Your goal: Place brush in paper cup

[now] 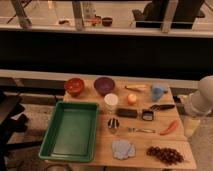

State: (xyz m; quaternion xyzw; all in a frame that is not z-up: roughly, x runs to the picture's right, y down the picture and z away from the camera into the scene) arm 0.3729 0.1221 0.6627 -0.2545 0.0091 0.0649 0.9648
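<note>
Camera view: gripper in frame rt, brush (154, 111) on table (145, 141).

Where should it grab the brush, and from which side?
The brush lies flat, so probably from above, on its slim handle, which points right toward the hand at the right edge of the table. The squarish head is wider and sits beside a black block.

– where does your view sit?
– high over the near edge of the table (142, 140), tilted down, set well back. the arm (204, 97) enters at the right edge; the gripper is in frame.
</note>
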